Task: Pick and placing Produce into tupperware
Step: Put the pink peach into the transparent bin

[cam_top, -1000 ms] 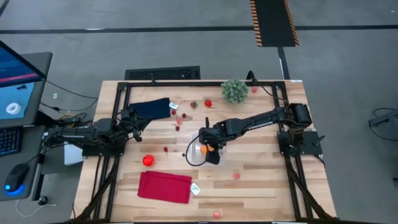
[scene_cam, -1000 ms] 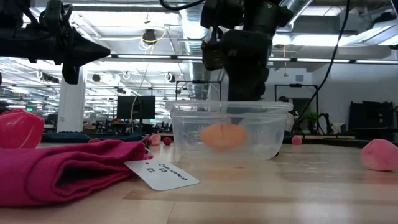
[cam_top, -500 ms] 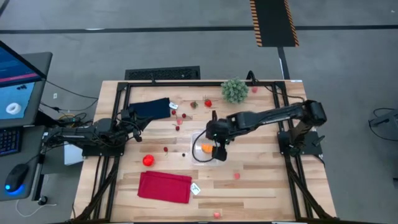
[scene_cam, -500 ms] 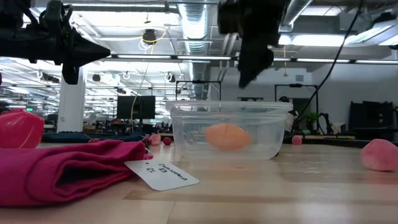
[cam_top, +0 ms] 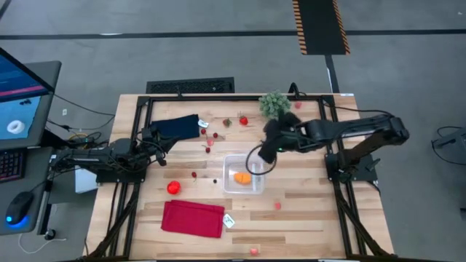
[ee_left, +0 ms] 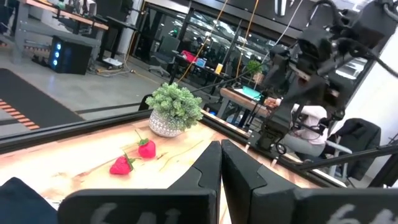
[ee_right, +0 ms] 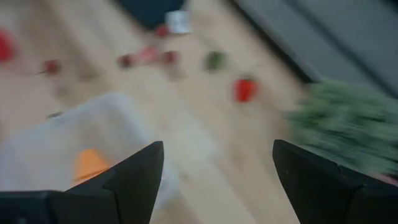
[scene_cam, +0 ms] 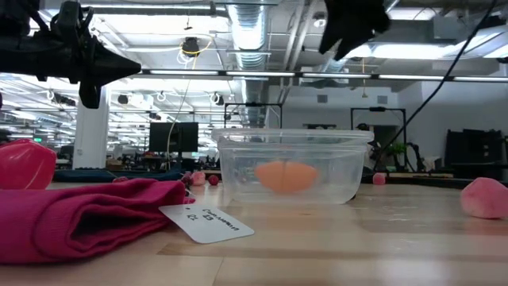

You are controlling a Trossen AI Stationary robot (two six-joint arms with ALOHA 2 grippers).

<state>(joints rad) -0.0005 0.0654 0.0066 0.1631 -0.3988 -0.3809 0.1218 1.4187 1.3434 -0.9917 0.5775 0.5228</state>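
Swinging away from the tupperware (cam_top: 244, 174), the right arm has carried the right gripper (cam_top: 263, 154) up and off toward the far-right part of the table, near the green plant ball (cam_top: 274, 104); half a second ago it hung directly over the container. Its fingers (ee_right: 127, 180) stand wide apart with nothing between them. The orange piece (cam_top: 242, 176) now lies inside the tupperware, seen through the clear wall in the low view (scene_cam: 287, 175). Judged: one item is delivered and the arm is heading for the next.

The left arm has not moved; the left gripper (cam_top: 160, 149) waits by the navy cloth (cam_top: 177, 126), fingers pressed together and empty.

Remaining produce sits loose on the wood: a red fruit (cam_top: 173, 188) near the red cloth (cam_top: 193, 218), a red piece (cam_top: 243, 121) close to the plant ball, small pink and red bits between.

Hard to make out:
- the right wrist view is smeared by motion, so only colour blobs show;
- in the low view only a scrap of the right gripper appears;
- the smallest pieces cannot be told apart by kind.
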